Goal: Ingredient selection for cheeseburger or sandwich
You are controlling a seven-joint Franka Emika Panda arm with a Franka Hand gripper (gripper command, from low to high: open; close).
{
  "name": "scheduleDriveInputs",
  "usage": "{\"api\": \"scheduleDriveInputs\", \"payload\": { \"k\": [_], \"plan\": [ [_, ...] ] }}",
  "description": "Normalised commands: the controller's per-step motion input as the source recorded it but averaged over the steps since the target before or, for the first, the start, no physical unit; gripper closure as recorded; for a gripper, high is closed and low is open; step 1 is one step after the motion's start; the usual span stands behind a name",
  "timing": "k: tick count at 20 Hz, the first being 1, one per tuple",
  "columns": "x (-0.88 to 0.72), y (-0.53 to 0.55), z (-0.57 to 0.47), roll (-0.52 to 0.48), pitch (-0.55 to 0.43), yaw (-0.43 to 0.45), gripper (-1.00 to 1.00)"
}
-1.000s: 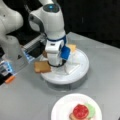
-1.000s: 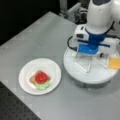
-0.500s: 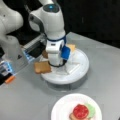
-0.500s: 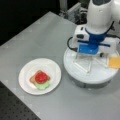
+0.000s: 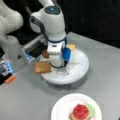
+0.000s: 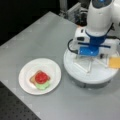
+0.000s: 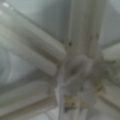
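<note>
Ingredients sit around the divided white tray (image 5: 80,67), and the gripper (image 5: 57,65) hangs low over its centre, above the crossing dividers that fill the wrist view; whether the fingers are spread or pinching anything I cannot tell. Nearest lie the tan bread square (image 5: 42,67) at the tray's left edge, the brown patty (image 5: 45,54) and the orange cheese square (image 6: 114,62), so a clean pick probably needs a descent clear of the dividers. On the white plate (image 6: 51,67), near on the desk (image 6: 37,37), the sandwich (image 6: 40,80) has bread, lettuce and tomato.
</note>
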Motion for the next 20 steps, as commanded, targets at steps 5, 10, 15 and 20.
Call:
{"api": "scheduleDriveInputs", "payload": {
  "k": [5, 10, 15, 20],
  "plan": [
    [-0.02, -0.03, -0.05, -0.077, 0.026, 0.459, -1.0],
    [-0.04, -0.05, -0.02, -0.065, 0.049, 0.394, -1.0],
    [-0.06, -0.06, -0.01, -0.06, 0.058, 0.317, -1.0],
    [-0.07, -0.05, 0.01, -0.062, 0.068, 0.317, -1.0]
  ]
}}
